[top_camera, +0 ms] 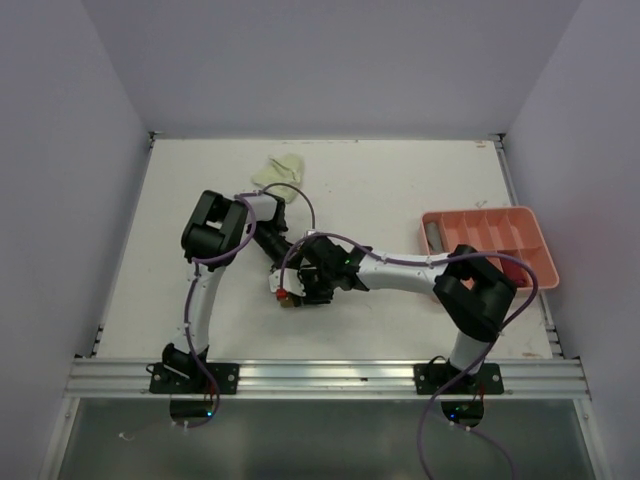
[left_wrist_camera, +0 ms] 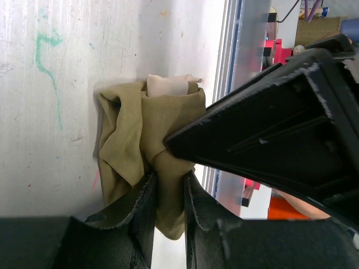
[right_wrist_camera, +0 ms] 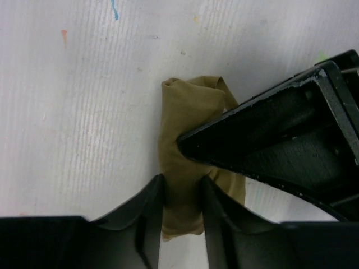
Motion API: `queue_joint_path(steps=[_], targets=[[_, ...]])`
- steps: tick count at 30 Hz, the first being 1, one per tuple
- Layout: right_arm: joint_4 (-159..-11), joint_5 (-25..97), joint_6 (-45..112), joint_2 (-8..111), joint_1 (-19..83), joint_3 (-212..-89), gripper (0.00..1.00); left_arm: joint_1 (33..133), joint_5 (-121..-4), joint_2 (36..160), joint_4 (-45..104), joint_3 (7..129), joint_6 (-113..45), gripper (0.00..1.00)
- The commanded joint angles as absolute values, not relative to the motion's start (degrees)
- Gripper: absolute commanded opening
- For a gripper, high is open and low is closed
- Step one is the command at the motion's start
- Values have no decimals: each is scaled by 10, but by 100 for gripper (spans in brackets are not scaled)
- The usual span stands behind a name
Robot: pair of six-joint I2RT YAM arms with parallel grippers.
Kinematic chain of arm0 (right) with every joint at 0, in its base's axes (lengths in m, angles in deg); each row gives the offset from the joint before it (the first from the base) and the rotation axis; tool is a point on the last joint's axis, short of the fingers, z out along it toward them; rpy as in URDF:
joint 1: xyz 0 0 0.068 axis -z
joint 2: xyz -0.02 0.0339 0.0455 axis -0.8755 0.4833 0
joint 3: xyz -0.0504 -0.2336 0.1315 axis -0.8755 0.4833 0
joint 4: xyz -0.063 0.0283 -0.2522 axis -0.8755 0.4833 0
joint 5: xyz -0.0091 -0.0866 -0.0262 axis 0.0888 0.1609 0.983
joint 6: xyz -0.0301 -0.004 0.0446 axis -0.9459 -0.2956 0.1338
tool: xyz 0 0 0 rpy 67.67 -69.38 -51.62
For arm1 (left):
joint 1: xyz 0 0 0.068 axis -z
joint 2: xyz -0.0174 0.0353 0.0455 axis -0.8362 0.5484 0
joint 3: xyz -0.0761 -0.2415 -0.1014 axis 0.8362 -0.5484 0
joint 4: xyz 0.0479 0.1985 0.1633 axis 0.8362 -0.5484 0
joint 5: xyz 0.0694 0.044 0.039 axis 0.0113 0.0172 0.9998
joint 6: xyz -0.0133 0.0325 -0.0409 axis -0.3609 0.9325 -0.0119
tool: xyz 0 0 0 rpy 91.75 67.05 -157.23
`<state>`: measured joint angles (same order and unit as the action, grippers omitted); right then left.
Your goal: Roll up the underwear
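Got the bunched garment (left_wrist_camera: pixel 126 140) lying on the table (top_camera: pixel 400 180), roughly mid-table and a bit left of centre. Caught from two sides: left gripper (left_wrist_camera: pixel 168 188) clamped on one end, right gripper (right_wrist_camera: pixel 182 185) clamped around it from the other, crossing just above the cloth (really close together there). Well behind all that, near the far edge and left of centre, a second garment (top_camera: pixel 278 172). Over at the table's right edge, the tray (top_camera: pixel 545 250), with one piece (top_camera: pixel 432 236) down in its leftmost compartment. Nearest of all, both arm bases side by side.
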<state>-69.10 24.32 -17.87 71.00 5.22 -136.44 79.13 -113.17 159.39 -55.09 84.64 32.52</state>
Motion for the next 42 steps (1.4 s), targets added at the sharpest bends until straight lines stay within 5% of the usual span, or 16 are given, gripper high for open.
queue_joint_path(steps=[1,3,8,13,21,26,35,42], targets=[[-726,232,-189,729,51,-1359,32,793,-965,1624,-398,833,359,4],[-701,207,-176,754,55,-1378,13,792,-969,1610,-379,827,349,6],[-632,150,-164,805,70,-1413,0,781,-975,1544,-333,805,323,17],[-595,106,-160,831,88,-1438,0,745,-1002,1458,-305,787,307,42],[-507,4,-142,899,141,-1523,0,611,-987,1198,-104,657,241,53],[-418,-69,-133,982,175,-1621,0,595,-985,1034,-77,540,336,59],[-354,-107,-108,1068,200,-1721,0,767,-845,824,88,270,368,67],[-342,-111,-102,1096,208,-1743,0,875,-773,842,189,227,359,69]])
